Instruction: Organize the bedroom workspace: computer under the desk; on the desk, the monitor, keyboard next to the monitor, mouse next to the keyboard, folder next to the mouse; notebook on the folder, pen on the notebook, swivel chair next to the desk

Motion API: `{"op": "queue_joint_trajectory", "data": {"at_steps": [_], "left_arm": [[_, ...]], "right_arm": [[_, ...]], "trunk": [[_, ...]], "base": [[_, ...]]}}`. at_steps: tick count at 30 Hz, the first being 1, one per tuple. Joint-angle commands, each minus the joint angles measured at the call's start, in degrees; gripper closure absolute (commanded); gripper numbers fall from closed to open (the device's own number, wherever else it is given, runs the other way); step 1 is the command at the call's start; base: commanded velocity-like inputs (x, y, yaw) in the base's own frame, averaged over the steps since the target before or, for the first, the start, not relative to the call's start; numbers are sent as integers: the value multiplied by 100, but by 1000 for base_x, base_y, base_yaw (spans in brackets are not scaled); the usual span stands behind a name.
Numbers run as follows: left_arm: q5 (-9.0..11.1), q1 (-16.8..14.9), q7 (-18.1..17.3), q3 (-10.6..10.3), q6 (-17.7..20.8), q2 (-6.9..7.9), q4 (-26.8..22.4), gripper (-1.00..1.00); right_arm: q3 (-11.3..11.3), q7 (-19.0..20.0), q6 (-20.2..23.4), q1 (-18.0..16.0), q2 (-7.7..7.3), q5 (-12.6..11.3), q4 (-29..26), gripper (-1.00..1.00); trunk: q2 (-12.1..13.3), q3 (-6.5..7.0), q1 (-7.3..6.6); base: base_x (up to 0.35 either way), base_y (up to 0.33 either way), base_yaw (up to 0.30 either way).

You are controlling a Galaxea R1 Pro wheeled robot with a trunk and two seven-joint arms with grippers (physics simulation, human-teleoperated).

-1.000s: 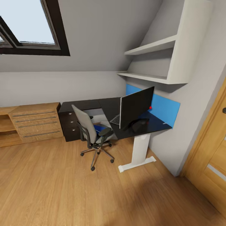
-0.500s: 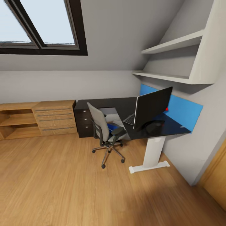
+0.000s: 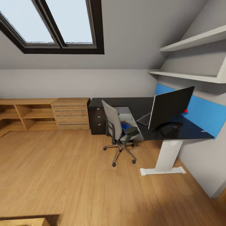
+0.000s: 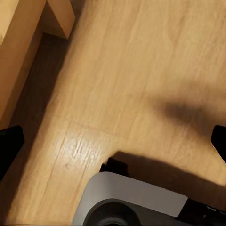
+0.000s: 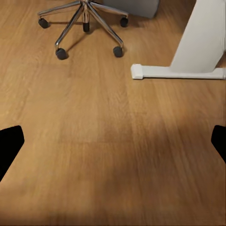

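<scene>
Over at two o'clock from where the robot faces, the desk (image 3: 131, 105) fills the corner under the sloped ceiling, its glossy black top backed by a blue panel. The monitor (image 3: 169, 106) stands on it, black front turned toward the room, a red dot at its lower far corner. The keyboard (image 3: 144, 119) lies on the desktop just beside the monitor, at its nine o'clock side. The swivel chair (image 3: 117, 128) sits close to the desk's inner edge, back turned to the robot, with the blue folder (image 3: 125, 126) lying on its seat. At ten o'clock a low wooden cabinet (image 3: 47, 114) runs along the wall beneath the skylight (image 3: 59, 25). The left gripper (image 4: 113, 141) hangs over bare wood floor (image 3: 62, 175) with its black fingertips spread wide, nothing between them. The right gripper (image 5: 113, 146) is likewise parted and empty above the floor, the chair's chrome base and the desk's white foot (image 5: 179, 71) ahead of it.
</scene>
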Motion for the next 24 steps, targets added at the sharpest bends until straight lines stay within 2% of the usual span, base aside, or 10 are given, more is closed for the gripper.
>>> {"op": "queue_joint_trajectory", "data": {"at_steps": [1,4,10,17,24], "left_arm": [[99,-5,8,-8,-103,-10,0,-100],[179,-5,12,-8,-291,-40,22,-100],[209,-4,-11,-19,-397,-55,81,-100],[185,-5,-20,-45,-711,-65,46,-100],[186,-5,-17,-52,-789,-65,36,-100]], "right_arm": [[-1,-49,23,-2,-61,72,-6,-100],[-3,-47,79,-2,-133,68,-18,-100],[-7,-51,112,-2,-172,58,-17,-100],[28,-47,110,-2,-151,82,11,-100],[34,-21,144,-2,-143,83,19,-100]], "trunk": [[-45,-27,22],[-165,-91,88],[-406,-213,220],[-686,-341,374],[-967,-467,528]], "base": [[0,0,281],[0,0,279],[0,0,200],[0,0,30],[0,0,1]]}}
